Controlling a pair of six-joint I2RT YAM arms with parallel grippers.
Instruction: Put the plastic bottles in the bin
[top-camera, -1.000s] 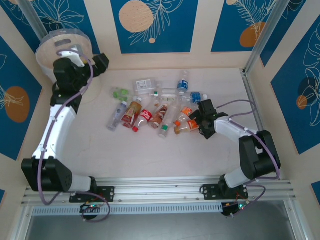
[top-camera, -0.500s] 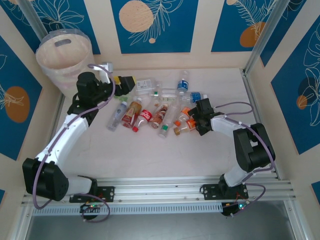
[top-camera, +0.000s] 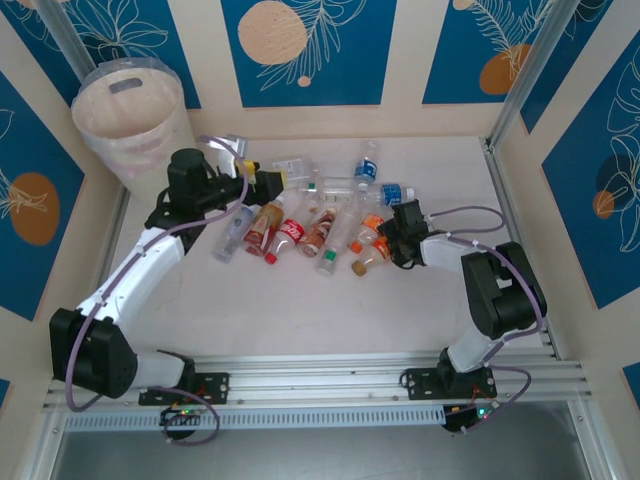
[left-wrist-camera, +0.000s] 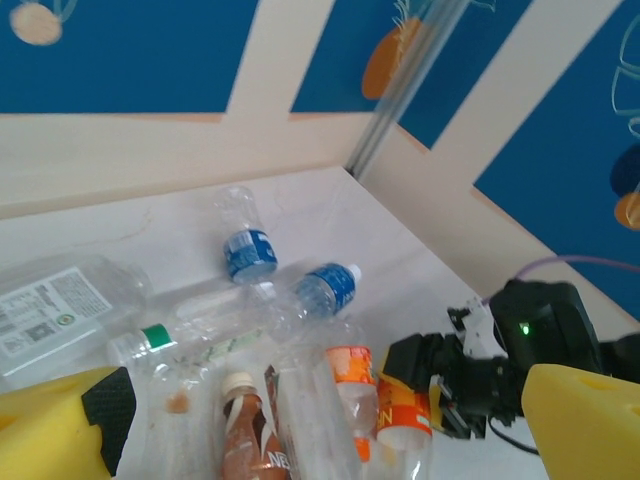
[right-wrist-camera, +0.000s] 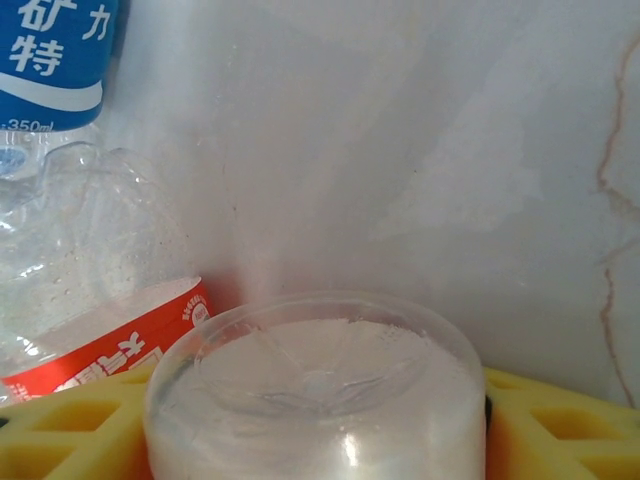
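Note:
Several plastic bottles (top-camera: 300, 222) lie in a loose heap in the middle of the table. The cream-white bin (top-camera: 140, 135) stands in the far left corner. My right gripper (top-camera: 396, 240) is low at the heap's right end, closing on an orange-labelled bottle (top-camera: 369, 256). That bottle's clear base (right-wrist-camera: 315, 400) sits between the yellow fingers (right-wrist-camera: 560, 430) of the right gripper (right-wrist-camera: 315, 435). The left wrist view shows the same bottle (left-wrist-camera: 405, 412) in the black jaws. My left gripper (top-camera: 262, 182) hovers open over the heap's far left end, with wide-apart yellow fingers (left-wrist-camera: 50, 425) holding nothing.
Blue-labelled bottles (left-wrist-camera: 250, 252) lie nearest the back wall, with a flat clear bottle (left-wrist-camera: 60, 305) beside them. A red-labelled bottle (right-wrist-camera: 110, 340) touches the one between my right fingers. A metal post (top-camera: 525, 70) stands at the back right corner. Bare table (top-camera: 300, 310) lies in front of the heap.
My left arm has swung from above the bin down to the heap's left end, still open. My right gripper is closing round the orange-labelled bottle.

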